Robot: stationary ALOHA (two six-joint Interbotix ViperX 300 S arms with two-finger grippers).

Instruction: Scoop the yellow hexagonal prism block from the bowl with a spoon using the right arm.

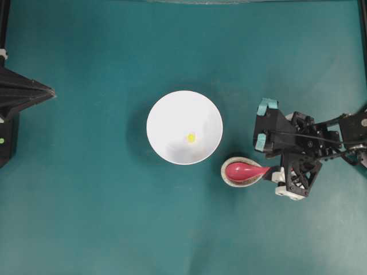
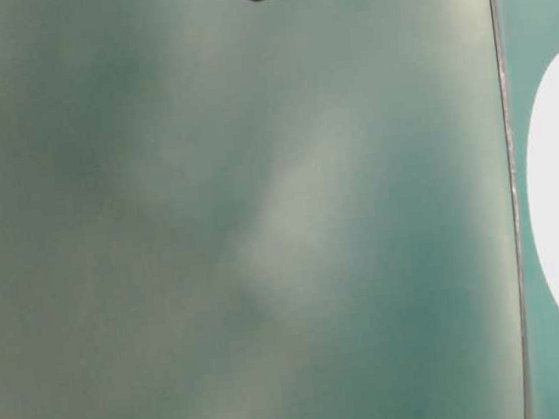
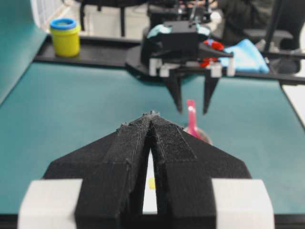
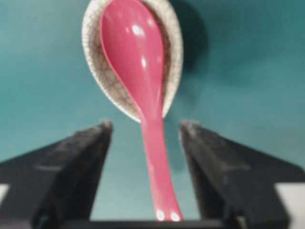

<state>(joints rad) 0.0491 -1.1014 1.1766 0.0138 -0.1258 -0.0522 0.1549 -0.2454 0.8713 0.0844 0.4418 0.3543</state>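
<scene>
The yellow hexagonal prism block [image 1: 191,137] lies inside the white bowl [image 1: 172,114] at the table's middle. The red-pink spoon [image 1: 243,170] rests with its head in a small speckled dish [image 1: 229,179] to the right of the bowl, its handle pointing right. My right gripper [image 1: 275,175] stands over the handle's end. In the right wrist view its fingers [image 4: 86,157] are spread wide on either side of the spoon [image 4: 138,62] handle, clear of it, so the right gripper [image 4: 145,126] is open. My left gripper [image 1: 51,91] is shut at the far left edge, empty.
From the left wrist view, past the shut left gripper [image 3: 151,117], the block [image 3: 151,182] shows in front of the spoon [image 3: 191,117] and the right gripper [image 3: 194,102]. A yellow tub [image 3: 65,37] stands off the table's far corner.
</scene>
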